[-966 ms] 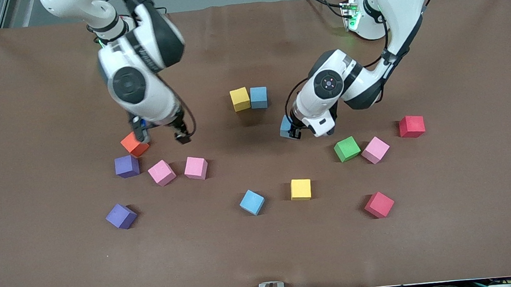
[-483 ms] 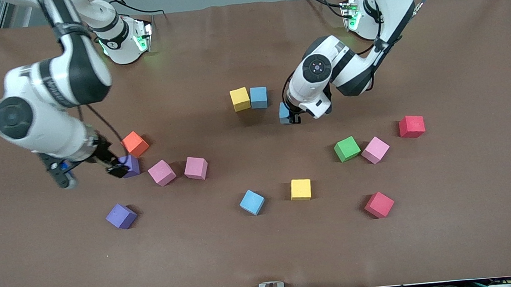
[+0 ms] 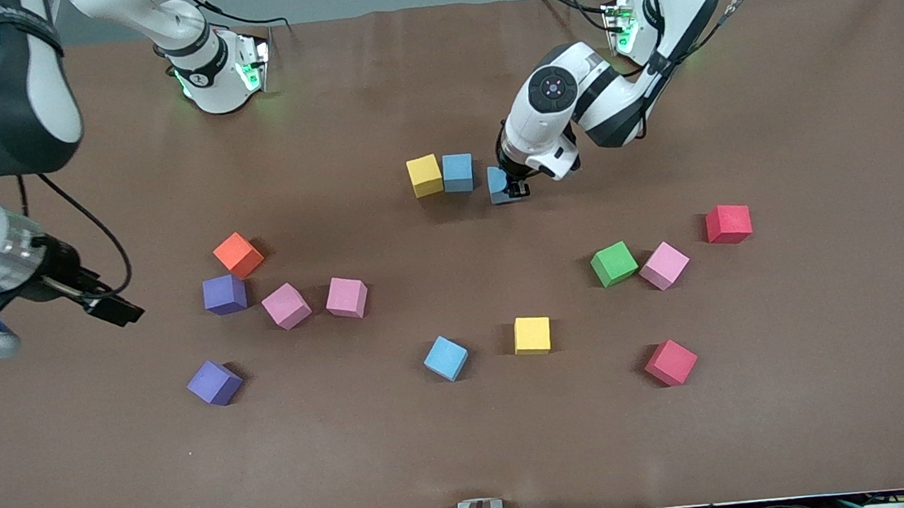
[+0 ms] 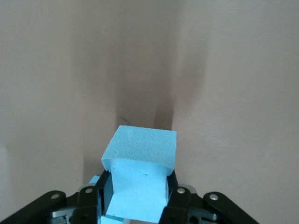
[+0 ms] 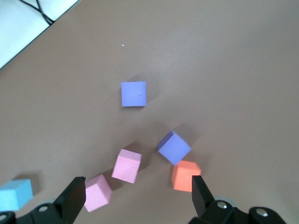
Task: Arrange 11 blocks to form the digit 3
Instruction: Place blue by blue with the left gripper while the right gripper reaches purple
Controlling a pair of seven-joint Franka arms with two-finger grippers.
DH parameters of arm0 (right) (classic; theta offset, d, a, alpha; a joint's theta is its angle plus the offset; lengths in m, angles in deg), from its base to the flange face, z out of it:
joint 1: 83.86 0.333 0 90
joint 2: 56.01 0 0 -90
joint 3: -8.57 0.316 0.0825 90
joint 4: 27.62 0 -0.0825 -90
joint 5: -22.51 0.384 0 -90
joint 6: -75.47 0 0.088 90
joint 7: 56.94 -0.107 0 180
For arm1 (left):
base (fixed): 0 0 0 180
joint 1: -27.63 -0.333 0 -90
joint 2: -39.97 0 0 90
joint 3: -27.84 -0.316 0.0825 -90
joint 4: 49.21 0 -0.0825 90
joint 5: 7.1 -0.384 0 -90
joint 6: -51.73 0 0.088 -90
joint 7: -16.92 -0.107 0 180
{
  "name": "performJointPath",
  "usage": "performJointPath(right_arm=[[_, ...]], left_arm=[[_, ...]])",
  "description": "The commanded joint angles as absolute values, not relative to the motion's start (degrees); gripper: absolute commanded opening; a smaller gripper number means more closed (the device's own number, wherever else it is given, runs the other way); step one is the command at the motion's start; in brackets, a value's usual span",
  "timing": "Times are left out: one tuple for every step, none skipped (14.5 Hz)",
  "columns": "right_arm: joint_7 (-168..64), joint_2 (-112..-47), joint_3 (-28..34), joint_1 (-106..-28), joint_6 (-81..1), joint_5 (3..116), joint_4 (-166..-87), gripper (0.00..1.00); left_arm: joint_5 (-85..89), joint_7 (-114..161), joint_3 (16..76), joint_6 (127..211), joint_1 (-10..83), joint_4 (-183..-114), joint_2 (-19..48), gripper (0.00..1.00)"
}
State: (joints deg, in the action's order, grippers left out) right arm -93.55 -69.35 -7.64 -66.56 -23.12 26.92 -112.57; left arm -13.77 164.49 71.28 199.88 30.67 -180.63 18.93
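A: Nearest row? Loose blocks: purple block (image 3: 214, 382), light blue block (image 3: 446, 358), yellow block (image 3: 532, 334), red block (image 3: 671, 362).
B: Right gripper (image 3: 48, 315): fingers wide apart, empty, over bare table (image 3: 470, 465) at its end.
A: Left gripper (image 3: 513, 189): clamped on held blue block (image 4: 138, 179), just beside the yellow-blue pair (image 3: 441, 174)

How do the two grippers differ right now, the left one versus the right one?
The left gripper is shut on a light blue block beside the yellow and blue pair; the right gripper is open and holds nothing. The left sits low by the table's middle; the right hangs high toward the right arm's end of the table. Both are two-fingered.
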Motion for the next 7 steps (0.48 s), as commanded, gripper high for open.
performJointPath(right_arm=[[-85.01, -68.93, -5.76, -71.02, -21.38, 25.93, -110.77, 1.00], [-82.80, -68.93, -4.88, -72.68, -21.47, 25.93, -110.68, 1.00], [-80.17, -69.01, -2.27, -75.92, -21.73, 25.85, -110.68, 1.00], [-79.36, -69.01, 0.55, -78.74, -21.82, 25.76, -110.59, 1.00], [-79.27, -68.93, 2.84, -80.94, -21.91, 25.41, -110.59, 1.00], [-79.09, -68.84, 4.25, -82.01, -21.82, 24.45, -110.16, 1.00], [-78.48, -68.67, 6.18, -82.89, -21.74, 21.66, -109.80, 1.00]], left_arm=[[-13.69, 166.95, 71.87, 204.21, 30.44, -184.99, 22.22, 0.17], [-13.69, 167.04, 71.87, 205.09, 30.53, -185.52, 22.04, 0.17], [-13.69, 167.04, 71.87, 205.96, 30.62, -186.05, 22.04, 0.17], [-13.69, 167.13, 71.87, 206.41, 31.23, -186.40, 22.04, 0.17], [-13.69, 167.22, 71.87, 206.85, 31.58, -186.58, 21.95, 0.17], [-13.69, 167.74, 71.78, 207.46, 31.93, -186.84, 21.69, 0.17], [-13.69, 168.18, 71.78, 208.60, 32.29, -187.02, 21.51, 0.17]])
